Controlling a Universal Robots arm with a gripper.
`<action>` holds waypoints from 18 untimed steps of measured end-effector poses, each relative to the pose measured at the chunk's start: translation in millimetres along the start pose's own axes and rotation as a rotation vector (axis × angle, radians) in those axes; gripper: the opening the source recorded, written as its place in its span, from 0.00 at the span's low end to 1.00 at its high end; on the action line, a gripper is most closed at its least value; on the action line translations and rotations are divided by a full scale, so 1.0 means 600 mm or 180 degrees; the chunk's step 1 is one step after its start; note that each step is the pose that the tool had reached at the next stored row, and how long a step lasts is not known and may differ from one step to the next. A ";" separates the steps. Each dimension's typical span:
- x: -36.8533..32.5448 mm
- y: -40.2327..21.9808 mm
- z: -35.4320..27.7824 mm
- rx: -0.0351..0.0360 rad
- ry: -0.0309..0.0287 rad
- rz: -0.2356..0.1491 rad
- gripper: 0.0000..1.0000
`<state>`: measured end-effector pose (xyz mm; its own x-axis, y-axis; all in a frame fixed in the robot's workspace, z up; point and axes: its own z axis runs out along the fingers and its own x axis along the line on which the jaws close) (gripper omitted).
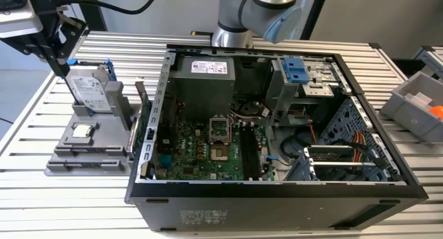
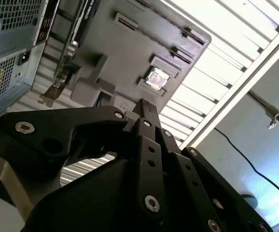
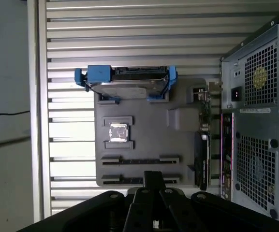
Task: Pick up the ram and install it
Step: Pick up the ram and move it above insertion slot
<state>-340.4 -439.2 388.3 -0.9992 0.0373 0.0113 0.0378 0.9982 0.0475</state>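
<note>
Black metal fingers of the gripper [image 3: 151,176] sit pressed together, with nothing visible between them. In the first wrist view their tip overlaps the edge of a flat grey plastic holder fixture [image 3: 144,130], right beside the nearer of its two long narrow slots [image 3: 139,159]. In the exterior view the gripper hangs at the exterior view's left, close to the far end of that fixture.

Whether a ram stick sits in those long slots, or in the black memory slots [image 1: 252,151] on the green motherboard [image 1: 201,151], cannot be told.

Beyond the slots the fixture carries a small square silver processor chip [image 3: 118,132] in its own recess. Further on, a silver hard drive [image 3: 127,89] stands on edge in a blue plastic caddy [image 3: 98,75]. A green expansion card with a metal bracket [image 3: 203,145] stands upright along the fixture's side that faces the computer.

Just beside the fixture lies a black and grey steel computer case [image 1: 277,195], on its side with the panel off and the motherboard facing up. Both rest on a table of ribbed aluminium slats [image 1: 69,202]. The silver and pale blue robot arm [image 1: 256,11] rises behind the case. At the exterior view's right, a grey plastic bin [image 1: 415,101] holds something orange [image 1: 436,112].
</note>
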 end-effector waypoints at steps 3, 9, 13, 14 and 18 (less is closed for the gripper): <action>0.001 -0.006 0.001 0.0000 0.0000 0.0000 0.00; 0.001 -0.020 0.001 0.0000 0.0000 0.0000 0.00; 0.001 -0.027 0.001 0.0000 0.0001 0.0000 0.00; 0.001 -0.029 0.002 0.0000 0.0001 0.0000 0.00; 0.001 -0.036 0.002 0.0000 0.0001 0.0000 0.00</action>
<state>-341.6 -460.9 386.0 -0.9992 0.0372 0.0117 0.0377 0.9982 0.0476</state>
